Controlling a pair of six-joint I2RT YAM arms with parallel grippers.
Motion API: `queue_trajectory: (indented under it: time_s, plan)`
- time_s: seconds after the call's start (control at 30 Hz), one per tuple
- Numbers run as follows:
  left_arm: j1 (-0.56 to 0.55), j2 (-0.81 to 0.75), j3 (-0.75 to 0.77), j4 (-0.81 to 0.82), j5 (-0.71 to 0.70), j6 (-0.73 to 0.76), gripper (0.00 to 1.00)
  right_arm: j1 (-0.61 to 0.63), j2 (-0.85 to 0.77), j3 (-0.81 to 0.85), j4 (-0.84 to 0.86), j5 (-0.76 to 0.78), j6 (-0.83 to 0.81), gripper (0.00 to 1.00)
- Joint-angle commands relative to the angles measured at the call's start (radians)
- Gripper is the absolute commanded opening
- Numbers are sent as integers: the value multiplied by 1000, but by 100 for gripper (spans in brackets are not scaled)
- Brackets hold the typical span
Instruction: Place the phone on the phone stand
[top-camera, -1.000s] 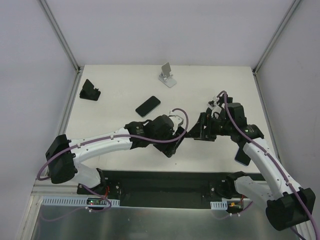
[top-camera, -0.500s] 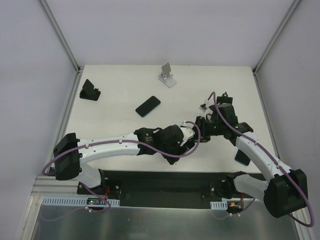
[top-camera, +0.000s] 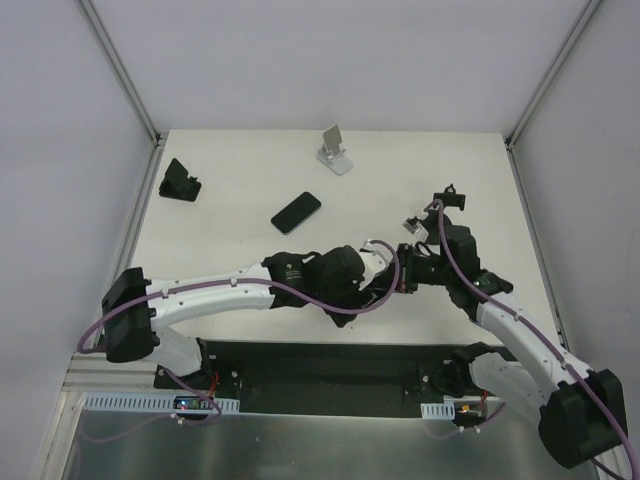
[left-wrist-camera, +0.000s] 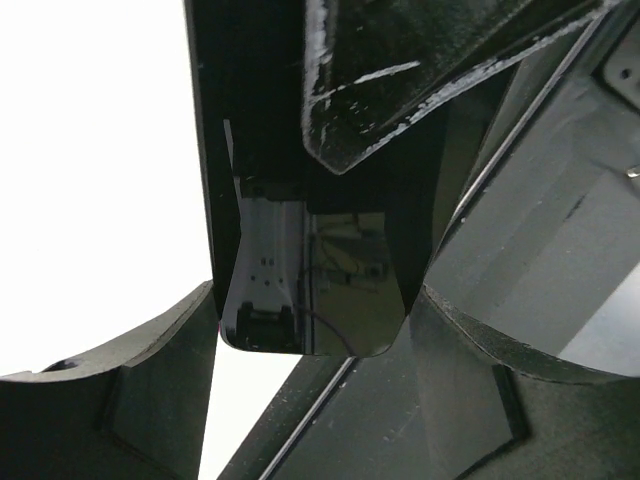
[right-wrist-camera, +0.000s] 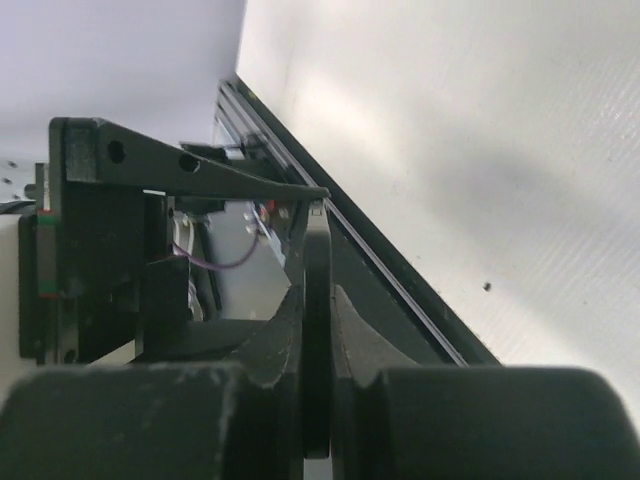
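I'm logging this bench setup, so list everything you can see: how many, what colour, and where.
held phone: one, black and glossy, gripped between both pincers over the near middle of the table
loose phone: one, black, lying flat on the table, left of centre
white stand: one, white, at the far edge near the middle
black stand: one, black, near the far left edge
table: one, white, fenced by pale panels
left arm: one, white with black joints, reaching in from the near left
right arm: one, white with black joints, reaching in from the near right
left pincer: one, black, closed across the held phone
right pincer: one, black, shut on the held phone
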Motion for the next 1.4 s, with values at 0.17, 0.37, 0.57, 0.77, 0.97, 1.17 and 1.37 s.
queue_trajectory:
  time_s: [0.17, 0.37, 0.57, 0.77, 0.97, 1.17, 1.37]
  plan:
    - [227, -431, -185, 260, 122, -452, 98, -7, -326, -85, 394, 203, 279, 1]
    - [343, -594, -393, 607, 409, -556, 97, -13, -391, -158, 680, 287, 455, 1]
    - [344, -591, -508, 927, 500, -642, 66, -13, -397, -195, 872, 330, 566, 1]
    - [346, -537, -537, 1090, 534, -716, 51, -12, -377, -175, 902, 313, 585, 1]
    - [349, -531, -536, 1196, 551, -730, 41, -13, -383, -204, 949, 315, 614, 1]
    - [360, -525, -551, 1300, 503, -763, 41, -10, -412, -232, 974, 341, 645, 1]
    - [361, -497, -557, 1405, 488, -813, 37, -12, -402, -214, 974, 310, 657, 1]
